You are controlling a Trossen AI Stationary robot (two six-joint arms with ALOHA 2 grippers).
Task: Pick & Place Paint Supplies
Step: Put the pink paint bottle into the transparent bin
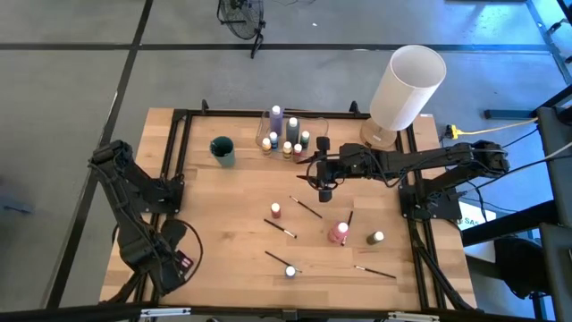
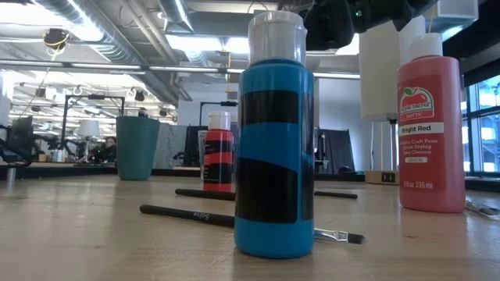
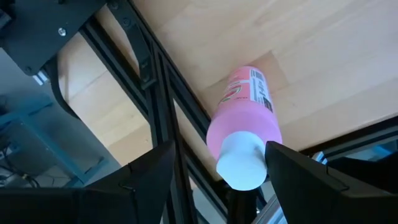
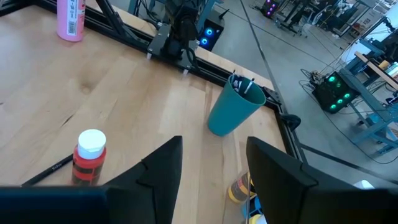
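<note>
A pink paint bottle with a pale cap stands upright on its base at the table's left edge, also seen in the right wrist view. My left gripper points down over it, open, one finger on each side of the cap. My right gripper hovers open over the table's middle with nothing between its fingers. Loose on the table are a red bottle, a larger red one, a green one, a blue one and thin dark paintbrushes. My left gripper has one finger close beside the pink bottle's cap; whether it touches I cannot tell. The other finger stands clear of the bottle. The fingers come from above, and the bottle stands on the table.
A teal cup with brushes stands at the far left. At the far middle a clear container holds several bottles. A large white cylinder stands at the far right. Black frame rails run along the table's edges.
</note>
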